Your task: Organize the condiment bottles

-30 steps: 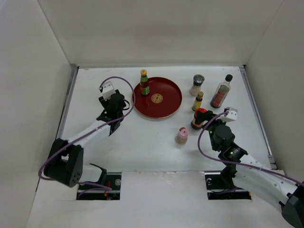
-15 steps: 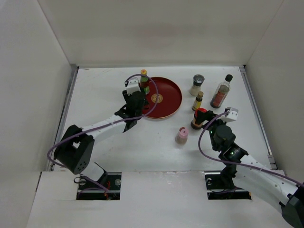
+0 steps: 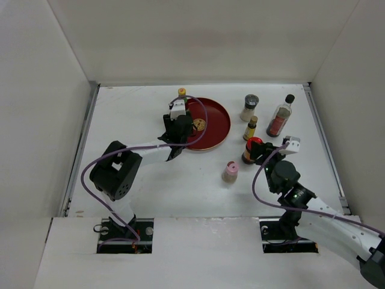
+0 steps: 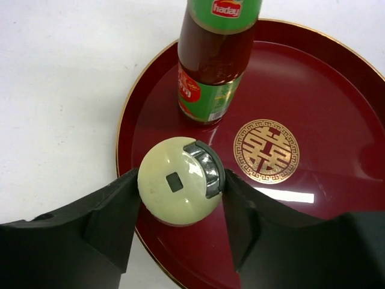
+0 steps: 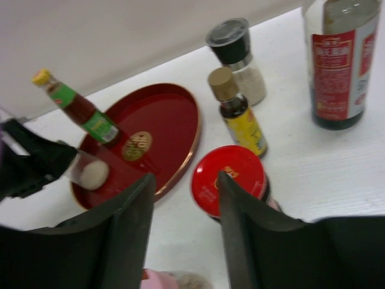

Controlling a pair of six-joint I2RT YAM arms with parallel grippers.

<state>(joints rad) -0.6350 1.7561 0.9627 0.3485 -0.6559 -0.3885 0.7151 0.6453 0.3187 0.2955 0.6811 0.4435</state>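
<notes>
L gripper [image 4: 180, 183] is clamped on the cream bottle [image 4: 174, 195], one finger pressed to each side of its round top, over the near-left part of the red plate [image 4: 319, 102]. Can't tell if the bottle's base is down on the plate. Just behind it the green-red banded bottle [image 4: 210, 78] stands upright on the plate's far-left area, close to the cream one but not touching. A gold emblem [image 4: 265, 150] marks the plate's middle. On the table [image 3: 132, 108], nearer than the plate & to its right, the pink-capped bottle [image 3: 230, 171] stands alone. Further right the red-lidded dark jar [image 5: 228, 180] stands on the table. R gripper [image 5: 186, 180] is about half open right at it w/ nothing held, the jar just ahead of the tips & nearer the right finger. Behind the jar is the amber bottle [image 5: 237, 114], then the grey-lidded shaker [image 5: 234, 54]. Far right is the tall clear black-capped bottle [image 3: 280, 116], upright, apart from the others.
</notes>
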